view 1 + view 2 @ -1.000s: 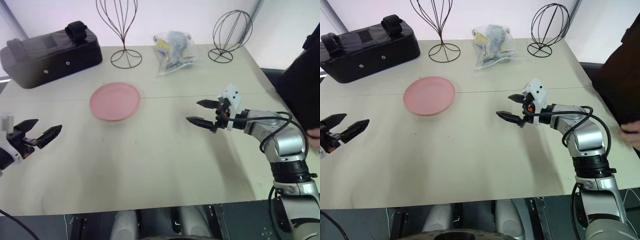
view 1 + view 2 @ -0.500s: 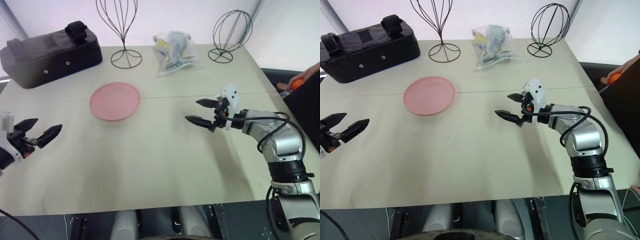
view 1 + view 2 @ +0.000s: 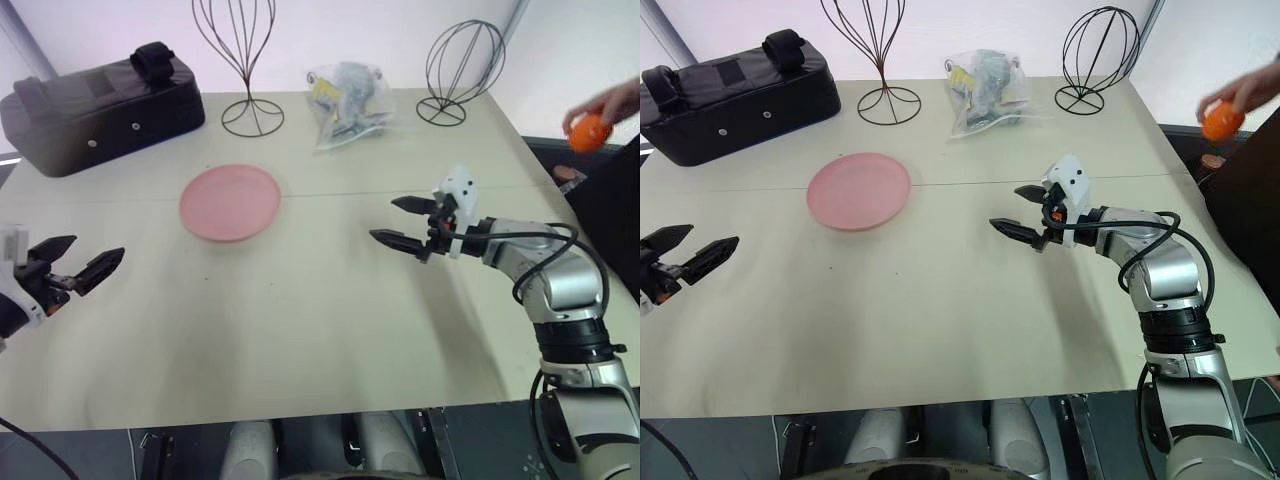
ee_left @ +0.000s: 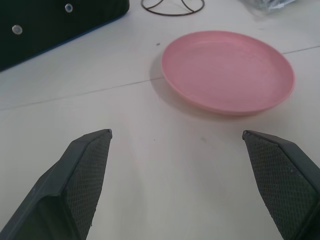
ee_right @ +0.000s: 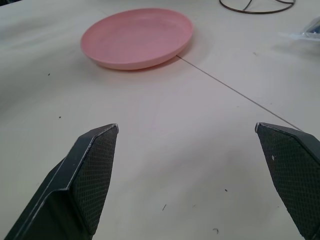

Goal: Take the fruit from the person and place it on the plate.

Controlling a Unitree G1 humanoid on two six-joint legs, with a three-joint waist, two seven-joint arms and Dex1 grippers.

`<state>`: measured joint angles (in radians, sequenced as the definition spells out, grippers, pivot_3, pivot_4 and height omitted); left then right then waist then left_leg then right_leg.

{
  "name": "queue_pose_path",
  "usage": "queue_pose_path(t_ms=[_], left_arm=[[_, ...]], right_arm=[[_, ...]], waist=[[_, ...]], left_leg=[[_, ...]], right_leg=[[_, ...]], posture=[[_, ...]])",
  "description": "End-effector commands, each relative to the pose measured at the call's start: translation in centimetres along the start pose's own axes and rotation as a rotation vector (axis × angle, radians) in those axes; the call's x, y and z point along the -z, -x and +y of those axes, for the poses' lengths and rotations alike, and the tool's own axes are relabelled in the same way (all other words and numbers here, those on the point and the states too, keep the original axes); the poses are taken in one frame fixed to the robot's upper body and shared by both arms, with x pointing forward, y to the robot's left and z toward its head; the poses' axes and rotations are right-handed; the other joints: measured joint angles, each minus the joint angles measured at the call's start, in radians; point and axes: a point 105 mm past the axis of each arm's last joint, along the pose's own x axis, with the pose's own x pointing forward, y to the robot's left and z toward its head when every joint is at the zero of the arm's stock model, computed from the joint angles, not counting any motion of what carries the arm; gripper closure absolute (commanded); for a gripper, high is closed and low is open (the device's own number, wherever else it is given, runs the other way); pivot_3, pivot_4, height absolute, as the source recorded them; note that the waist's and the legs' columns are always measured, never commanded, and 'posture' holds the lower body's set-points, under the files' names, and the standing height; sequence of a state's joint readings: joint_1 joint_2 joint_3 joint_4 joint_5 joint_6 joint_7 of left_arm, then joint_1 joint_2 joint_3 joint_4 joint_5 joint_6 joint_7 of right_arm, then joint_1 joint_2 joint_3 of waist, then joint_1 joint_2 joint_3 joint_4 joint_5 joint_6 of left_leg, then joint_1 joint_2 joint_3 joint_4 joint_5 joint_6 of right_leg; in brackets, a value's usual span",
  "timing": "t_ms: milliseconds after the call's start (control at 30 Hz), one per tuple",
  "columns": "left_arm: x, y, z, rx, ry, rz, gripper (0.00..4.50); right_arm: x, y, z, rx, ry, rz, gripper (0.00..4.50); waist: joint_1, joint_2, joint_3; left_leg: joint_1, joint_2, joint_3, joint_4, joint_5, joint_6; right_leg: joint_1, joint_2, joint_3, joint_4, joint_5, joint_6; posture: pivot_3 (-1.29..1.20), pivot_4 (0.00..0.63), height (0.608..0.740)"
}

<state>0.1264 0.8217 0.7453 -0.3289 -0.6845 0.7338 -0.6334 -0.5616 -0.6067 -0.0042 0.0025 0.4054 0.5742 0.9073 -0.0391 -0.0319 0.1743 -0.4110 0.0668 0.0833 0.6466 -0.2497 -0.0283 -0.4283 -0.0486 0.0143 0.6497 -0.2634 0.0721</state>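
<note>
The surface (image 3: 300, 300) is unchanged; the plate (image 3: 230, 202) lies bare. Both my hands, left hand (image 3: 75, 265) and right hand (image 3: 403, 222), stay released. The person's hand (image 3: 605, 105) has raised the fruit (image 3: 589, 131) far right of the plate (handover imminent, I judge).

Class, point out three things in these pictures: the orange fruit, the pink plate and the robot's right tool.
fruit (image 3: 1221, 123): right eye view, middle of its orange skin, held in the person's hand.
plate (image 3: 230, 202): left eye view, bare centre of its pink surface.
right tool (image 3: 402, 221): left eye view, midway between its open fingertips.
</note>
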Motion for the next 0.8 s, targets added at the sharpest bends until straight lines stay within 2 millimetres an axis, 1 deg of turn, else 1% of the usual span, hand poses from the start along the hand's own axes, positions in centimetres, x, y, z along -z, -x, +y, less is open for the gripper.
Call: queue_pose_path(t_ms=[33, 300, 633, 667, 700, 800], left_arm=[[-1.4, 0.1, 0.0, -0.005, -0.047, -0.04, 0.11], [-1.9, -0.2, 0.3, -0.002, -0.057, -0.045, 0.11], [-2.5, -0.6, 0.4, 0.014, -0.059, -0.061, 0.11], [-2.5, -0.7, 0.4, 0.016, -0.058, -0.062, 0.11], [-2.4, -0.8, 0.2, 0.02, -0.056, -0.063, 0.11], [-2.1, -1.2, -0.2, 0.035, -0.051, -0.062, 0.11]], right_arm=[[-1.3, 0.2, 0.0, 0.012, 0.035, -0.038, 0.01], [-0.7, 0.7, 0.1, 0.035, 0.026, -0.031, 0.01], [-0.7, 0.6, 0.1, 0.046, 0.025, -0.036, 0.01], [-1.1, 0.7, 0.1, 0.044, 0.019, -0.053, 0.01], [-2.2, 0.8, 0.2, 0.033, -0.017, -0.107, 0.01], [-6.2, 1.7, 1.6, -0.08, -0.124, -0.278, 0.01]], waist=[[0.001, 0.0, 0.0], [0.001, 0.0, 0.0], [0.0, 0.0, 0.0], [0.001, 0.0, 0.0], [0.001, 0.0, 0.0], [0.001, 0.0, 0.0]], left_leg=[[0.0, 0.0, 0.0, 0.0, 0.0, 0.0], [0.0, 0.0, 0.0, 0.0, 0.0, 0.0], [0.0, 0.0, 0.0, 0.0, 0.0, 0.0], [0.0, 0.0, 0.0, 0.0, 0.0, 0.0], [0.0, 0.0, 0.0, 0.0, 0.0, 0.0], [0.0, 0.0, 0.0, 0.0, 0.0, 0.0]], right_leg=[[0.0, 0.0, 0.0, 0.0, 0.0, 0.0], [0.0, 0.0, 0.0, 0.0, 0.0, 0.0], [0.0, 0.0, 0.0, 0.0, 0.0, 0.001], [0.0, 0.0, 0.0, 0.0, 0.0, 0.001], [0.0, 0.0, 0.0, 0.0, 0.0, 0.001], [0.0, 0.0, 0.0, 0.0, 0.001, 0.003]], posture=[[0.0, 0.15, 0.74], [0.0, 0.15, 0.74], [0.0, 0.15, 0.74], [0.0, 0.15, 0.74], [0.0, 0.15, 0.74], [0.0, 0.15, 0.74]])
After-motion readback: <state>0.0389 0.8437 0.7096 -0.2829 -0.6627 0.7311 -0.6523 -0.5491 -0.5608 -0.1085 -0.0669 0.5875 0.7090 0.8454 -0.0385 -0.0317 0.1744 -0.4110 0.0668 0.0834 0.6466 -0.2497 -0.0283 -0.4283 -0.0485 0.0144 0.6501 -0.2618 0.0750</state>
